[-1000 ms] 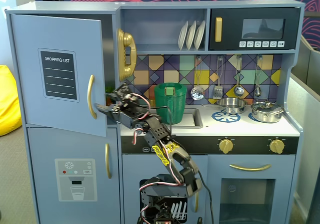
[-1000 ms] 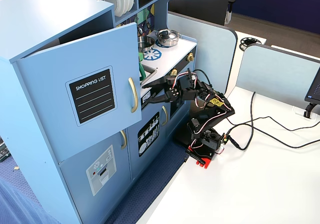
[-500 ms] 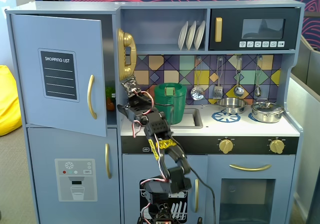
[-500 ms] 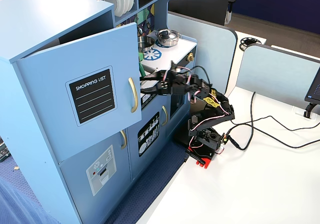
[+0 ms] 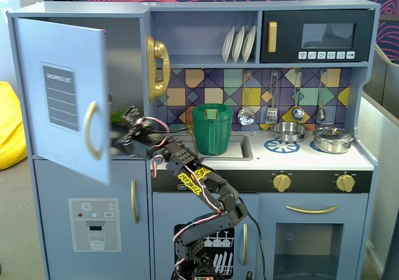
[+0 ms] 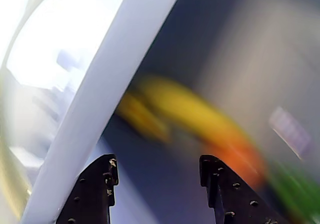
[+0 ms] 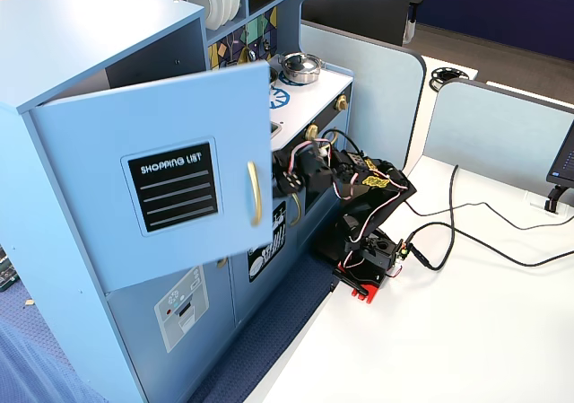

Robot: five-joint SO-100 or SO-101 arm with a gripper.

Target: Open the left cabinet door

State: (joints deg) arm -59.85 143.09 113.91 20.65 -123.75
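Gripper [image 6: 157, 184]: jaws spread, pinching nothing, at the free edge of the left cabinet door [image 7: 152, 188], which stands swung open. Wrist view alone shows blurred yellow, orange and green shapes inside. Nearby: gold bar handle [image 7: 255, 193], green pot [image 5: 212, 129] in sink. Door panel reads "SHOPPING LIST".

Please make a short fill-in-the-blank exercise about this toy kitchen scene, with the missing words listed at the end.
1. The left cabinet door stands partly ____.
2. The black panel on this door reads "SHOPPING ____".
3. In the wrist view, the fingers of the hand are ____ and hold nothing.
4. The pitcher standing in the sink is ____ in colour.

Missing words: open; LIST; apart; green
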